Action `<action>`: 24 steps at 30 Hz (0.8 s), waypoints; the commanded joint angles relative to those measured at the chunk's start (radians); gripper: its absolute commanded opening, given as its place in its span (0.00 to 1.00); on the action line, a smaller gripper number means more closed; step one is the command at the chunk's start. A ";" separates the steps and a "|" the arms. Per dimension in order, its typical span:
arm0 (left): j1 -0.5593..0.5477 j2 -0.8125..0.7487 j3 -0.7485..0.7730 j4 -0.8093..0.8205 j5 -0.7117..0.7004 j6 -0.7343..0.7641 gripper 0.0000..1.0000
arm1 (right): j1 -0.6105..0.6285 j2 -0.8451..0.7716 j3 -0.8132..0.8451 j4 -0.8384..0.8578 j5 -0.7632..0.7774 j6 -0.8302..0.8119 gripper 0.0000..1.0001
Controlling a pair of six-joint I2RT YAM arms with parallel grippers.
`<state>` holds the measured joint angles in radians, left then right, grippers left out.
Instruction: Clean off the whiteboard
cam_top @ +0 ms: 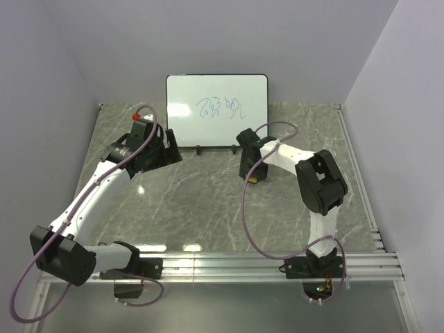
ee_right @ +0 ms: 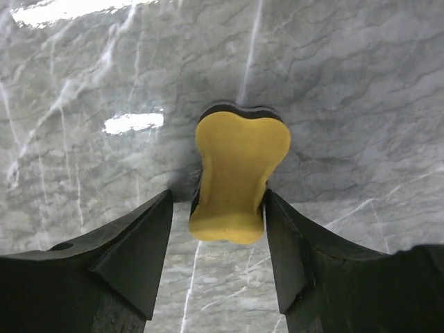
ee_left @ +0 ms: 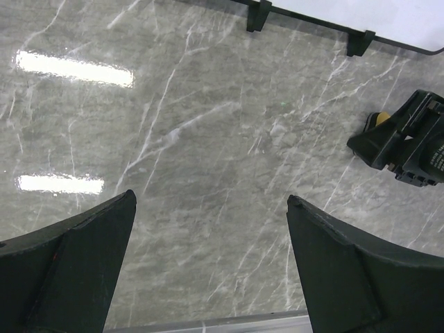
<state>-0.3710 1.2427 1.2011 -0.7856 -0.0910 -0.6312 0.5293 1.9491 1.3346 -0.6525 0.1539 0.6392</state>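
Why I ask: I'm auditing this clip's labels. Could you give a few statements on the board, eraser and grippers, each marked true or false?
1. The whiteboard bears blue scribbles. True.
2. The left gripper holds the eraser. False: it is open and empty above the table.
3. The yellow eraser sits between the fingers of the right gripper. True.
4. The whiteboard lies flat on the table. False: it stands on edge at the table's far side.

top: high above near edge, looks down, far | left wrist: near desk (ee_left: 208, 139), shares right end effector (ee_left: 378, 135) with top | right wrist: closest, downward
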 commanded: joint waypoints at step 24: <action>0.013 0.153 0.176 -0.026 -0.108 0.063 0.99 | -0.032 -0.008 0.022 -0.036 0.064 -0.015 0.00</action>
<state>-0.3687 1.3651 1.3029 -0.8055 -0.1368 -0.6003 0.5079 1.9877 1.3956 -0.6712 0.1974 0.6422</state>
